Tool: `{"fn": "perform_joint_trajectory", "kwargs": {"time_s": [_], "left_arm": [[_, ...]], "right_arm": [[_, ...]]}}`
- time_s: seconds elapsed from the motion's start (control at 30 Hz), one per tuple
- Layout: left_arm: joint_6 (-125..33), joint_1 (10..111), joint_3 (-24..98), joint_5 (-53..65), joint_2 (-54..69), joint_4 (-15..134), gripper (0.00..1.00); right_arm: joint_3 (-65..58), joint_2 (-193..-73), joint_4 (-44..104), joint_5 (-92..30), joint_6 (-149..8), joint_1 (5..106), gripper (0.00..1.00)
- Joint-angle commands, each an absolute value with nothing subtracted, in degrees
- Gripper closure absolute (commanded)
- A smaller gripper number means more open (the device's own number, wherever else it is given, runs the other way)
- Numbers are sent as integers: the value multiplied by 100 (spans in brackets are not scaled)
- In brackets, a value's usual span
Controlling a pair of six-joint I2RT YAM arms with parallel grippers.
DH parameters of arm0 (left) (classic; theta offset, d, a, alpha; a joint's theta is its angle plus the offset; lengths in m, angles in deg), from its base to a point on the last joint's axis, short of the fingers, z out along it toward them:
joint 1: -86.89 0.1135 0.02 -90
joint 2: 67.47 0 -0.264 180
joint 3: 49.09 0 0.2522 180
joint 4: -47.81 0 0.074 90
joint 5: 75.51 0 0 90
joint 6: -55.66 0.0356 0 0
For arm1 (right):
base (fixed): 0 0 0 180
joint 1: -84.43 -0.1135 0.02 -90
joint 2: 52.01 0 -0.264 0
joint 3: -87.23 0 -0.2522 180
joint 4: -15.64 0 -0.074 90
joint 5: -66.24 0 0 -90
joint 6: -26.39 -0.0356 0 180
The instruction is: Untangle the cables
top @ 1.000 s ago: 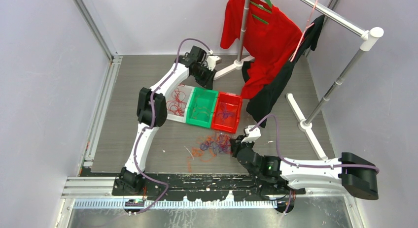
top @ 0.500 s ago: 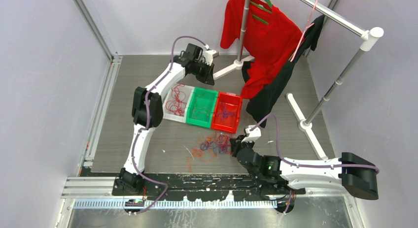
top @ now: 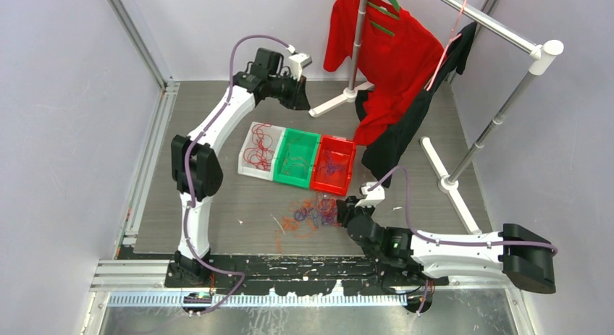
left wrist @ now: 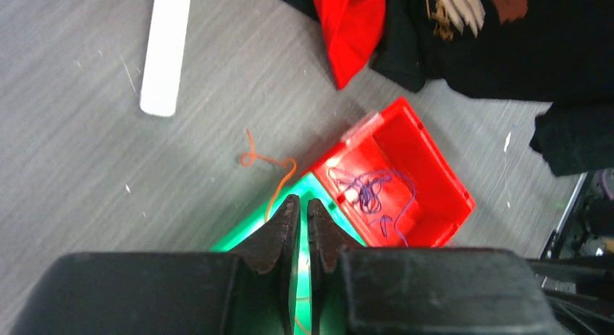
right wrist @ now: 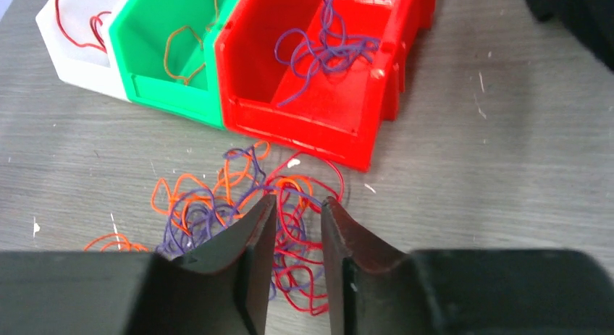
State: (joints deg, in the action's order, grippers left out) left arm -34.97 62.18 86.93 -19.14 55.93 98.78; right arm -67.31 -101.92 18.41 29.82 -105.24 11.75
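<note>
The grey wood-grain table [top: 246, 205] stands inside pale walls. The cables [right wrist: 210, 205] lie tangled on it at 6 o'clock of the red bin [right wrist: 304, 129]. The right gripper [right wrist: 298, 212], jaws narrowly parted, straddles red loops at the tangle's 3 o'clock edge. Close on one strand only, then draw slowly so neighbouring loops slip free. The left gripper [left wrist: 300, 205], jaws nearly together, is raised and empty at 12 o'clock of the green bin [left wrist: 246, 235].

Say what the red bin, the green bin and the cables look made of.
Red bin: likely moulded plastic, smooth, slightly glossy; even colour, soft highlights on the rim.
Green bin: same look, probably plastic too.
Cables: thin flexible strands in red, orange and purple, matte; cord or coated wire, cannot tell which.
</note>
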Motion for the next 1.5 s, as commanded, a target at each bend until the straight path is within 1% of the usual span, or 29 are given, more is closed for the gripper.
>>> {"fn": "perform_joint_trajectory", "kwargs": {"time_s": [0.0,0.03,0.13,0.2,0.33,0.47,0.57,0.63,0.7,0.8,1.1,1.2,1.27,1.47], "left_arm": [[-3041,6284,7792,-1945,4888,10244,89],[-2923,6277,7430,-1917,4674,10099,89],[-2723,6185,6290,-1608,4117,9382,87],[-2550,6054,6023,-1371,4017,9208,84],[-2428,5873,6004,-752,4314,8860,68],[-1942,5710,6258,-213,4730,8614,59],[-1713,5639,6530,-151,5000,8699,49],[-1591,5600,6659,-168,5136,8834,46],[-1423,5555,6697,-150,5213,8894,46],[-1257,5500,6640,88,5265,8878,50],[-1211,5498,6473,296,5178,8606,88],[-1249,5494,6431,312,5110,8488,97],[-1312,5506,6417,369,5071,8385,100],[-1584,5592,6634,362,5016,8338,100]], "right_arm": [[-5902,-10576,1526,3409,-9901,1148,61],[-5747,-10727,1514,3430,-9811,1153,58],[-5372,-11131,1474,3472,-9753,1169,56],[-5266,-11298,1397,3419,-9776,1185,56],[-5329,-11314,1468,3435,-10094,1193,58],[-5553,-10984,1668,3580,-10332,1193,60],[-5660,-10754,1802,3668,-10411,1192,61],[-5697,-10656,1899,3719,-10472,1196,62],[-5737,-10604,1928,3730,-10505,1192,62],[-5787,-10563,1926,3747,-10534,1193,64],[-5833,-10484,2014,3817,-10648,1192,72],[-5857,-10430,2055,3845,-10701,1192,73],[-5874,-10391,2077,3859,-10720,1192,74],[-5887,-10336,2126,3886,-10821,1192,77]]}}
